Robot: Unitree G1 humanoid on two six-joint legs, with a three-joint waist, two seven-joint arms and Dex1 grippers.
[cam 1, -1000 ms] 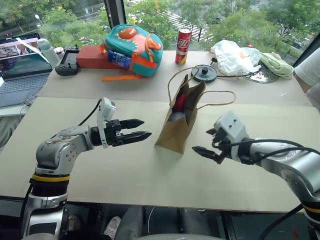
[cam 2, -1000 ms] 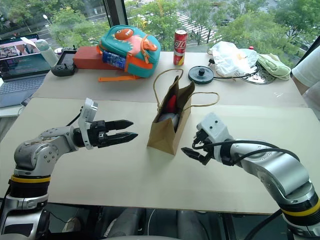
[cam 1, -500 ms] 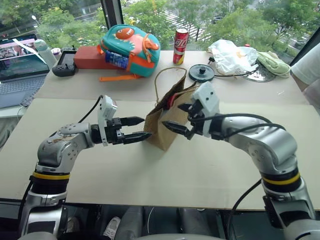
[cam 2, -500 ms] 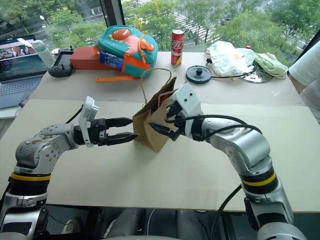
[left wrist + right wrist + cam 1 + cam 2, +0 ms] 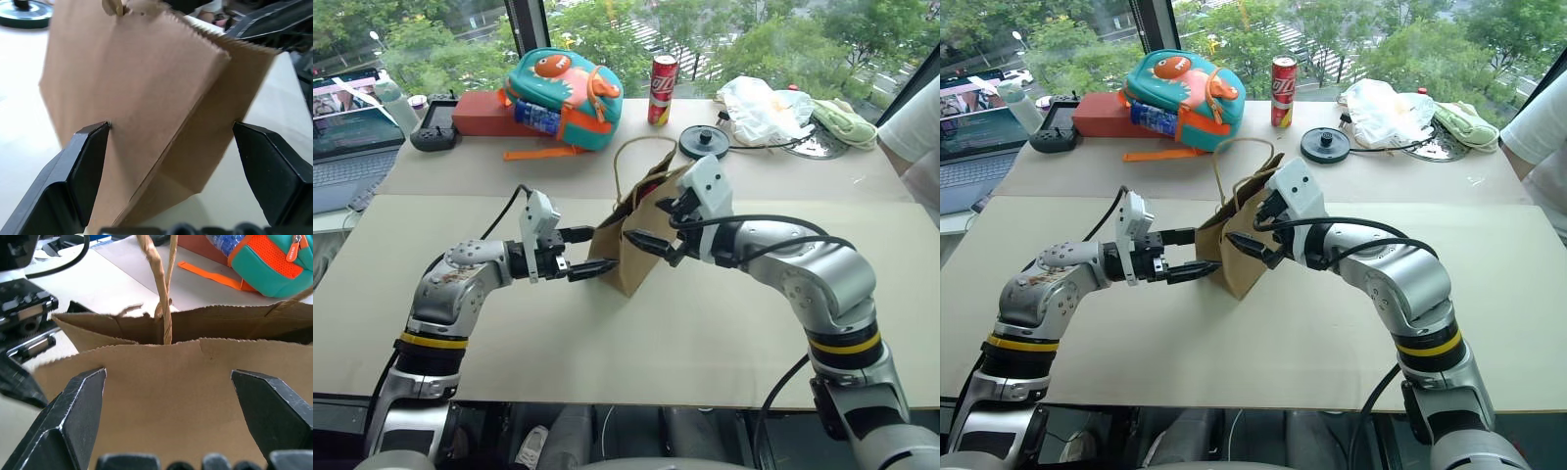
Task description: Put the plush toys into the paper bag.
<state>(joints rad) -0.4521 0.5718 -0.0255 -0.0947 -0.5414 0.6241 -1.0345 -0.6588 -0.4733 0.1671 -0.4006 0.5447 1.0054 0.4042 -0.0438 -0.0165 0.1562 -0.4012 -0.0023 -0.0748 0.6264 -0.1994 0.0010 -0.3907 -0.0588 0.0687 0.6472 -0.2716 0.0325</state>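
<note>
Laptop [image 5: 347,122] at far left edge of surface [image 5: 607,343]. Left claw [image 5: 590,252]: fingers spread, straddling the left corner of the bag [image 5: 626,245], one tip at the paper. Bag: brown paper, upright at mid-surface, mouth open, cord handle [image 5: 641,157] looped above; red plush [image 5: 646,192] peeks inside. Right claw [image 5: 651,230]: fingers spread wide against the bag's right face near the rim. Backpack [image 5: 568,98], can [image 5: 662,89], white bag [image 5: 764,110] behind.
</note>
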